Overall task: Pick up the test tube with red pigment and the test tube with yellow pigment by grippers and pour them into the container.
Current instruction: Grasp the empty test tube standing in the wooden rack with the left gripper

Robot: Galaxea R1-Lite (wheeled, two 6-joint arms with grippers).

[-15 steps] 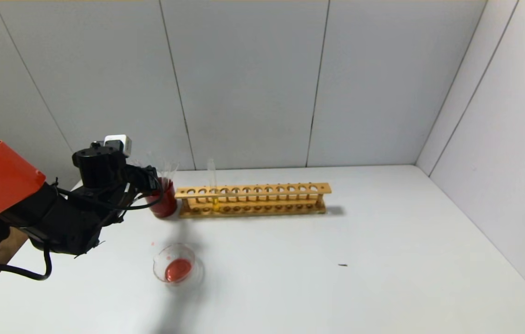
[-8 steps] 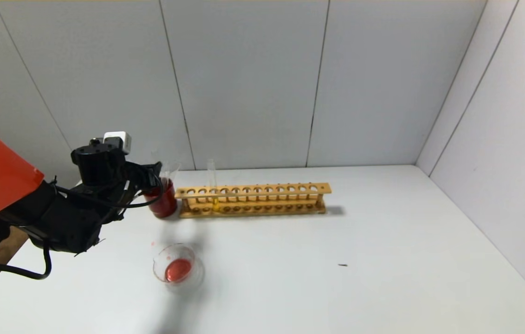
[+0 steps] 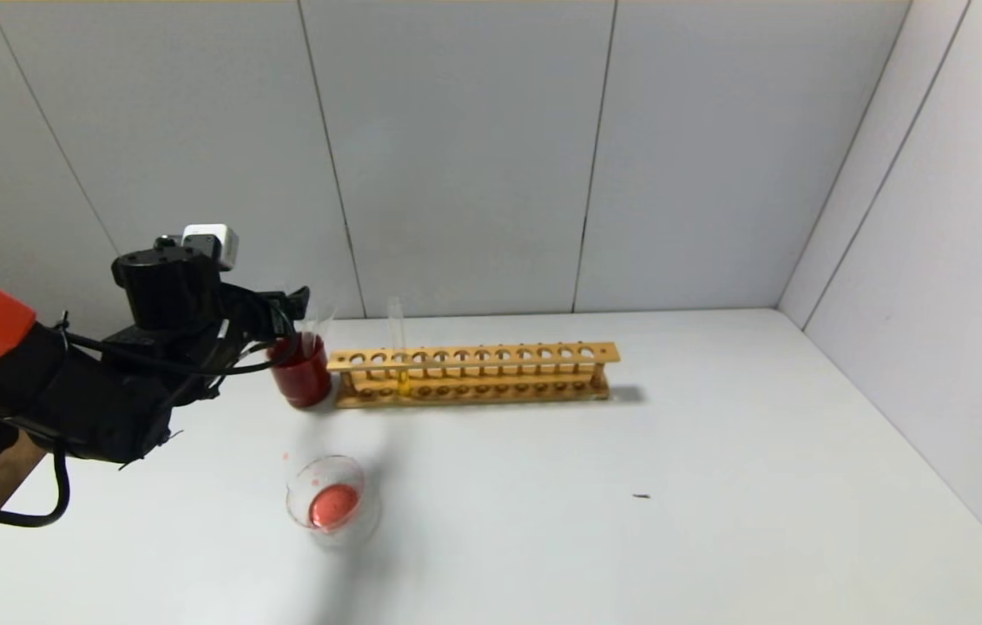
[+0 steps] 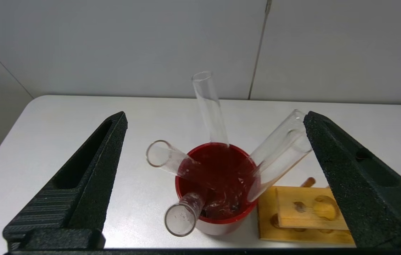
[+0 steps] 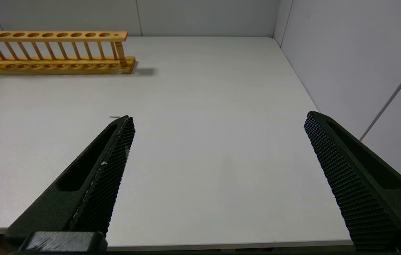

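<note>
Glass tubes (image 4: 207,106) lean out of the dark red cup (image 4: 218,216) that stands near the far left corner of the worktop (image 3: 716,521), touching or just beside the left end of the wooden rack (image 3: 473,373). The left gripper (image 4: 214,122) hangs above and in front of that cup, its fingers (image 4: 90,166) spread wide and holding nothing; one leaning tube rests close against the inner side of one finger, though whether it touches cannot be told. Five empty-looking tubes sit in the cup, and which of them carried the red pigment cannot be told. The test tube with yellow pigment (image 3: 398,343) stands upright in a hole near the left end of the rack, which runs along the far edge; its yellow liquid sits in the lowest part. The container (image 3: 330,496) lies toward the near left part of the worktop, well apart from the cup, with a pool of red liquid in its bottom. The right gripper (image 5: 218,120) is over the near right part of the worktop, fingers wide apart and empty, the rack's right end far ahead of it.
</note>
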